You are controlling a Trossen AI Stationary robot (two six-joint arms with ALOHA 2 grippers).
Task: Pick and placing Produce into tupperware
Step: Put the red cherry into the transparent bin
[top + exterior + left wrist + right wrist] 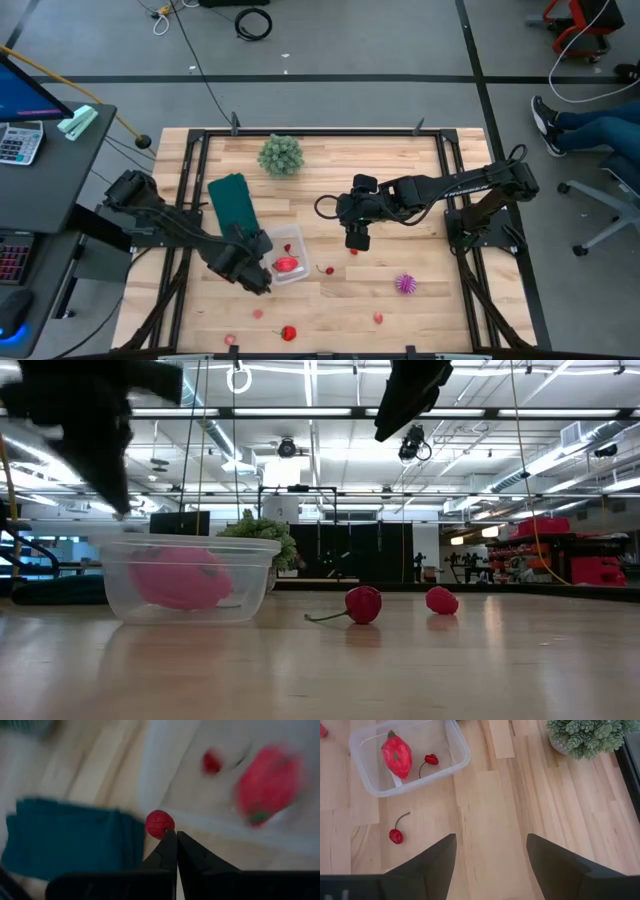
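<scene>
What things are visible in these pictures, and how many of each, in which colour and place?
tupperware: one, clear, left of the table's middle
large produce piece: one, red, inside the tupperware
stemmed cherry: one, red, inside the tupperware
loose cherry: one, red, on the table beside the tupperware
spiky piece: one, purple, right of the middle
other small pieces: several, red or pink, near the table's front edge
small piece: one, red, at the left tool's tips; grip unclear
flat piece: one, dark green, beside the tupperware
plant: one, pale green, at the back
left tool: shut, by the tupperware
right tool: open, above the table's middle
</scene>
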